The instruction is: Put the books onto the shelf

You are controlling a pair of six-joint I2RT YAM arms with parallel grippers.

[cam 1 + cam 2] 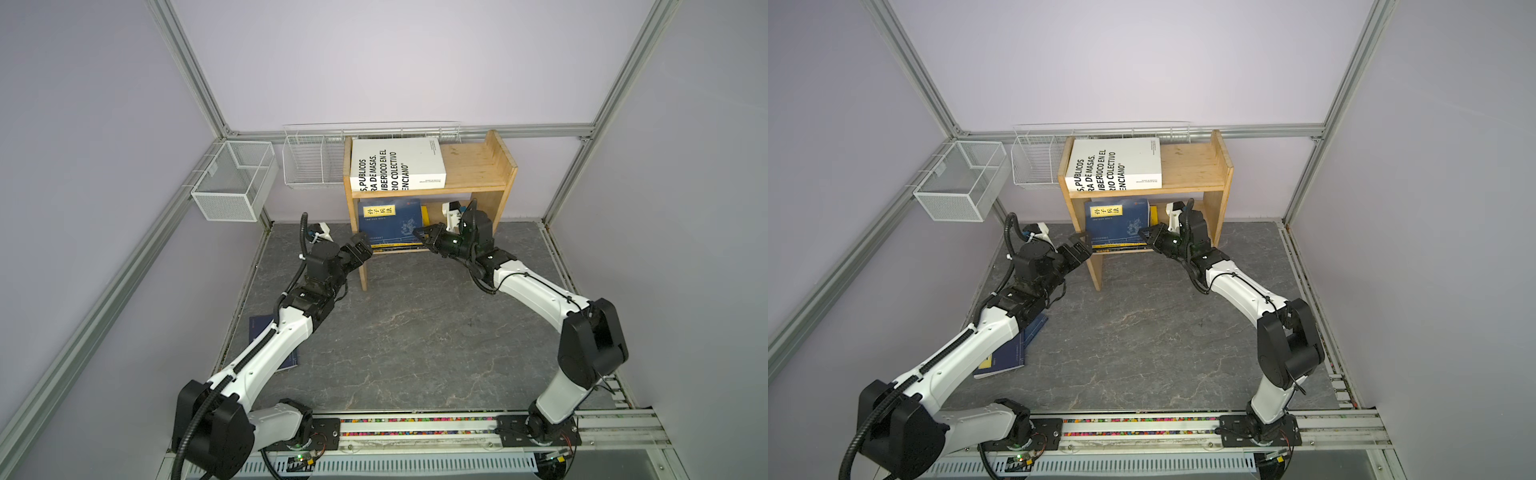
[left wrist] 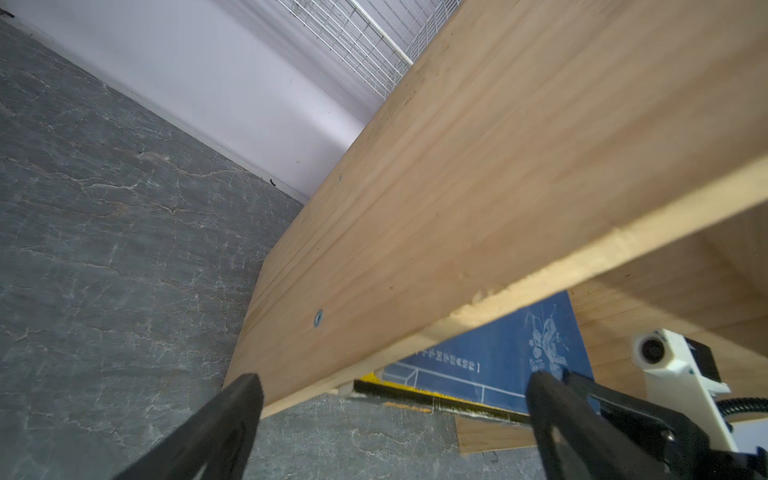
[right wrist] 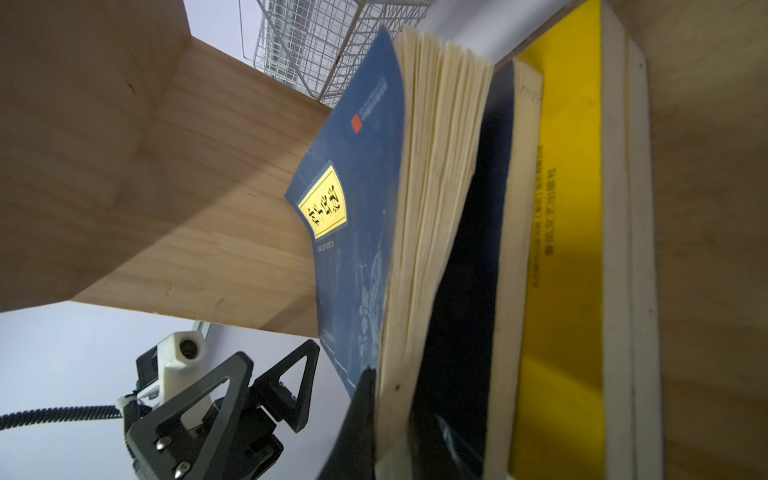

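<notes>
Lab: aluminium frame (image 1: 196,79), plain walls (image 1: 395,62)

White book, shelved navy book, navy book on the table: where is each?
white book (image 1: 399,162): a top view, front cover.
shelved navy book (image 1: 388,228): a top view, cover below yellow label.
navy book on the table (image 1: 1011,353): a top view, uncovered part of cover.
</notes>
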